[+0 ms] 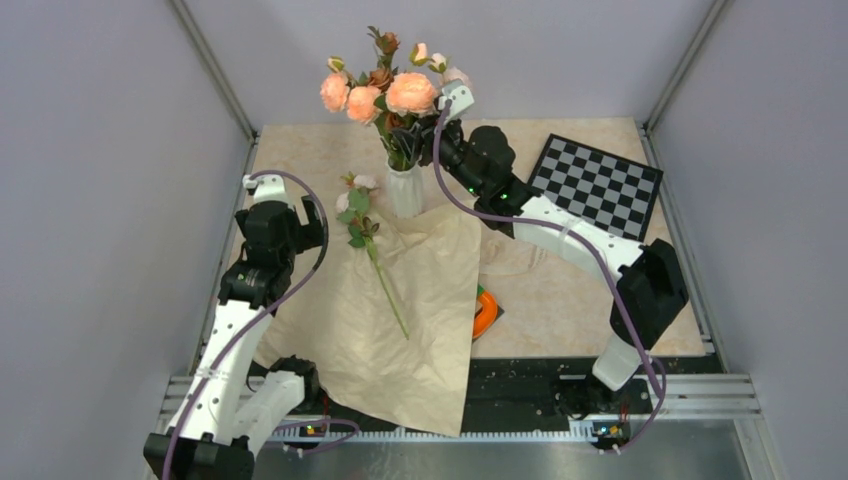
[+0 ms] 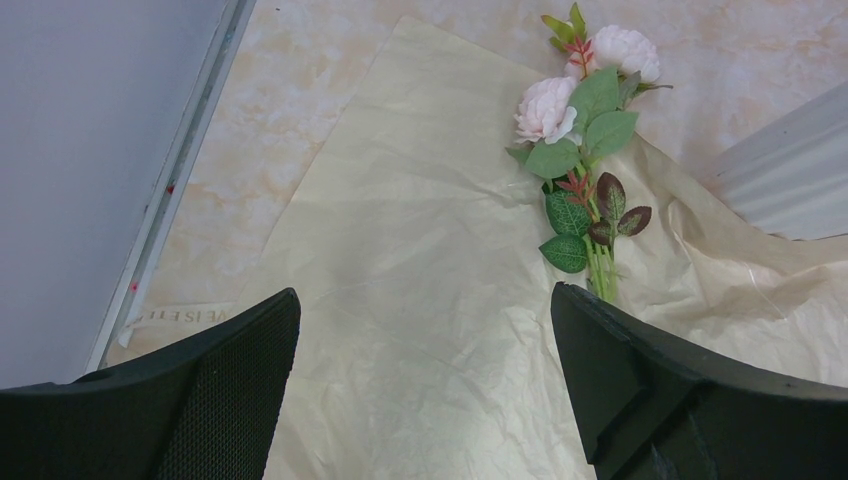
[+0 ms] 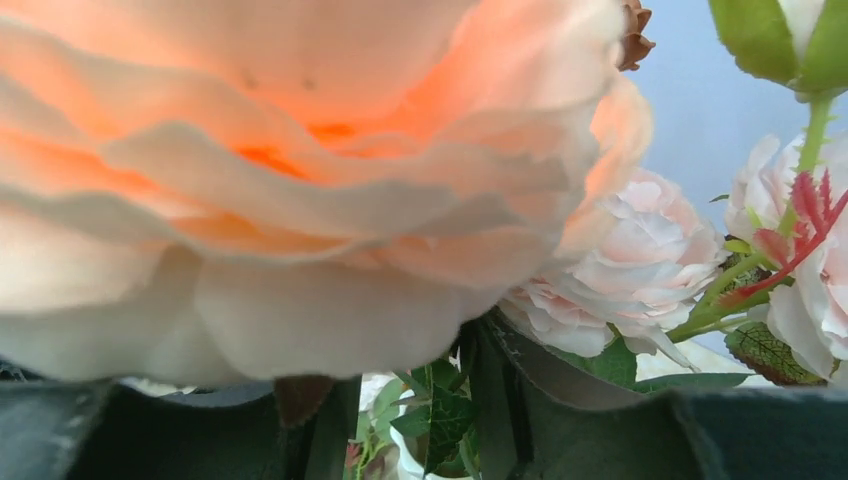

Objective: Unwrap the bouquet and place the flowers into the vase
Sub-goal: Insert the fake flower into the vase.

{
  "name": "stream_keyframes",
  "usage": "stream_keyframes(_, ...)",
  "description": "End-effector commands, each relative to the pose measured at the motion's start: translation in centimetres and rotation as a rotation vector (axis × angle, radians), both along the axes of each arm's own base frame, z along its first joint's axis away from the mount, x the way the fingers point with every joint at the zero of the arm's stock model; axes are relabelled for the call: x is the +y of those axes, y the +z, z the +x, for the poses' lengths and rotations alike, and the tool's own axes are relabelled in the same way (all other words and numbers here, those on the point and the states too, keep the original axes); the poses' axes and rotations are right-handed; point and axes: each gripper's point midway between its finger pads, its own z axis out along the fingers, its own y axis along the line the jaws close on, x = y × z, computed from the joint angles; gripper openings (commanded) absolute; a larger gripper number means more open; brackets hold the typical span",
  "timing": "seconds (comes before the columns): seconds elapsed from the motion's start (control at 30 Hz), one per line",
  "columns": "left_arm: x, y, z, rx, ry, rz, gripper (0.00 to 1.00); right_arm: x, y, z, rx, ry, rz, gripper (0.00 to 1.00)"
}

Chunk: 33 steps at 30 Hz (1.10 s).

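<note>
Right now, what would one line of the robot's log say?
vase: holds most flowers | loose stem: lying on paper | left jaws: open, empty, above paper | right jaws: among vase flowers

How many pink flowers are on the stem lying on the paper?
2. One pink flower is at the tip of the stem, the other just below it to the left, both near the paper's edge. The leaves could hide more.
</note>
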Motion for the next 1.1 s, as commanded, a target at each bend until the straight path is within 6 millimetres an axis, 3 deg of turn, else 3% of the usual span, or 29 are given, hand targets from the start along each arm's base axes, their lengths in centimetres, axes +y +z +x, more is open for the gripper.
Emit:
stream_keyframes(0.0,0.0,0.5,0.5,-0.022,-0.013,0.005,0.99,-0.9,3.6,-1.2,-0.051,-0.004,0.053,0.38)
stream_keyframes(0.2,-0.1,0.4,0.5,-0.02,-0.014,0.005,0.99,-0.7,2.1,-0.8,-0.03,-0.013,0.038,0.14)
stream_keyframes(0.43,-0.1,0.5,0.5,-0.021,-0.016,0.005,0.99,-0.2,-0.5,-0.2,0.018,-0.017,0.009,0.0)
stream_keyframes(0.9,-0.1,0.3,0.5,-0.013,-0.018,0.005,0.99,0.2,-4.9,0.0,0.103,-0.016,-0.035,0.0)
stream_keyframes(1.07,-0.1,0.3,0.5,-0.013,-0.018,0.005,0.99,0.1,-4.6,-0.2,0.102,-0.012,-0.026,0.04)
